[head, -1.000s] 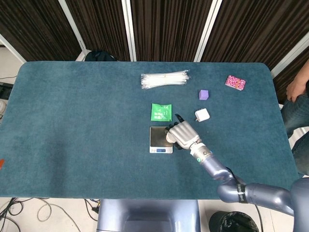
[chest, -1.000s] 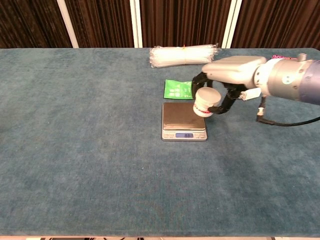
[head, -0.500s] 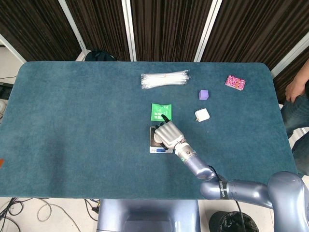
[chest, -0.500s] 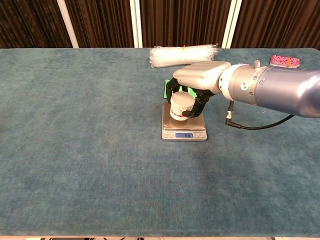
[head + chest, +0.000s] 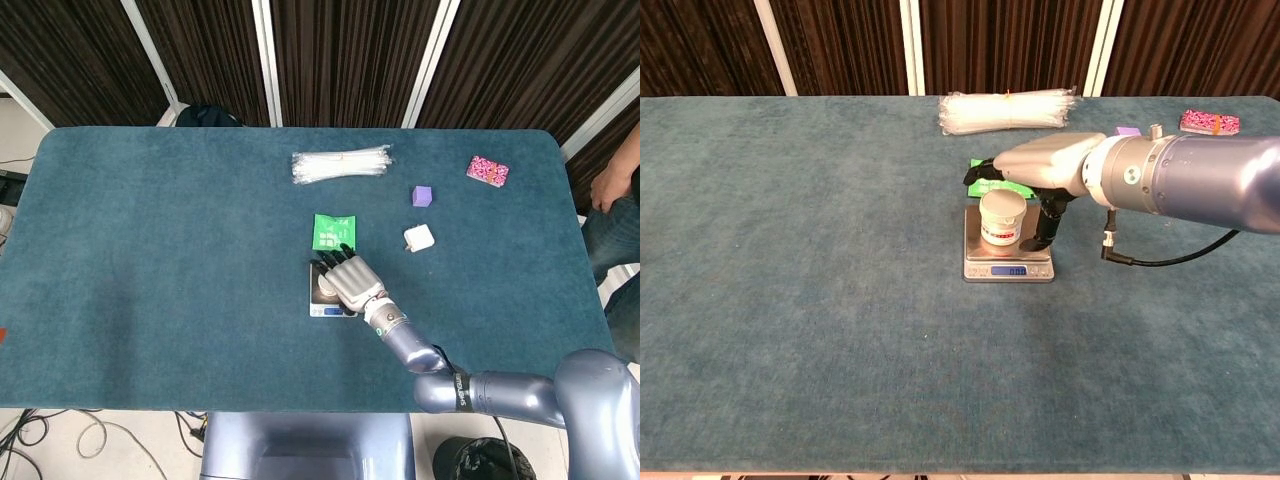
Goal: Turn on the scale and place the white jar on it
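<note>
The white jar (image 5: 1002, 218) stands upright on the small silver scale (image 5: 977, 252), whose blue display (image 5: 1012, 271) is lit. My right hand (image 5: 1040, 175) is open beside the jar with its fingers stretched out behind it and the thumb hanging down beside the jar's right side. The fingers no longer wrap around the jar. In the head view the right hand (image 5: 350, 278) covers most of the scale (image 5: 324, 309), and only a sliver of the jar (image 5: 322, 285) shows. My left hand is not seen in either view.
A green packet (image 5: 333, 230) lies just behind the scale. Farther back is a bundle of white ties (image 5: 340, 163). To the right are a white adapter (image 5: 419, 238), a purple cube (image 5: 421, 195) and a pink patterned item (image 5: 487, 170). A person (image 5: 615, 200) sits at the right edge.
The right hand carried the jar leftward from beside the scale onto its platform, set it down and spread its fingers off it.
</note>
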Tool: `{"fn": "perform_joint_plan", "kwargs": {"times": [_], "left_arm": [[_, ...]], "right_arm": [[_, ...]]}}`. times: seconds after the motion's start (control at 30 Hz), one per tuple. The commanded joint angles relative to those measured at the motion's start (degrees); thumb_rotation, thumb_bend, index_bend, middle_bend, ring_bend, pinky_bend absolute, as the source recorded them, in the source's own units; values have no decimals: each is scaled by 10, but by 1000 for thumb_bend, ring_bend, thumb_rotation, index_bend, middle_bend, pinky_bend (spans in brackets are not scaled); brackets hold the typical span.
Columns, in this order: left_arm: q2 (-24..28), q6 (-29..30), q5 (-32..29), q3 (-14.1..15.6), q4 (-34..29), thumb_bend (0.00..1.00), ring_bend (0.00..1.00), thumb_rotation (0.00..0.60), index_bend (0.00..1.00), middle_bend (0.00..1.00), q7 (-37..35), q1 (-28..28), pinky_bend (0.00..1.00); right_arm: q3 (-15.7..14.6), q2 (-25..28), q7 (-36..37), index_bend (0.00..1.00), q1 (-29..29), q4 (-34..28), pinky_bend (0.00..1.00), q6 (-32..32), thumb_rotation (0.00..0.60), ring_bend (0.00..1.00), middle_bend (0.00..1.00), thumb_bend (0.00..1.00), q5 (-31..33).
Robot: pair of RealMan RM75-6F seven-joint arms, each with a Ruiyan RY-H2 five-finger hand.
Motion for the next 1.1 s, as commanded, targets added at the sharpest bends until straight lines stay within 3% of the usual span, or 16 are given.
{"fn": "perform_joint_plan", "kwargs": {"times": [0.03, 0.3, 0.4, 0.57, 0.77, 1.1], "left_arm": [[0, 0, 0, 0, 0, 118, 0, 600, 0, 0, 1, 0, 0], [-6, 8, -6, -2, -2, 118, 0, 600, 0, 0, 20, 1, 0], [-6, 13, -2, -1, -8, 118, 0, 600, 0, 0, 23, 2, 0], [-8, 14, 1, 2, -16, 118, 0, 600, 0, 0, 27, 2, 0], [-9, 4, 1, 6, -23, 117, 0, 600, 0, 0, 35, -2, 0], [-5, -13, -12, 3, -17, 118, 0, 600, 0, 0, 17, -5, 0]], "right_arm": [[8, 16, 7, 0, -5, -15, 0, 23, 600, 74, 0, 362, -1], [20, 148, 57, 0, -79, -132, 0, 128, 600, 71, 0, 362, -47], [7, 201, 76, 0, -121, -175, 0, 171, 600, 71, 0, 361, -72], [-47, 273, 129, 0, -228, -218, 0, 284, 600, 71, 0, 361, -162], [-107, 277, 216, 0, -342, -173, 0, 407, 600, 71, 0, 362, -273], [-156, 243, 233, 0, -453, -98, 0, 521, 600, 71, 0, 361, -363]]}}
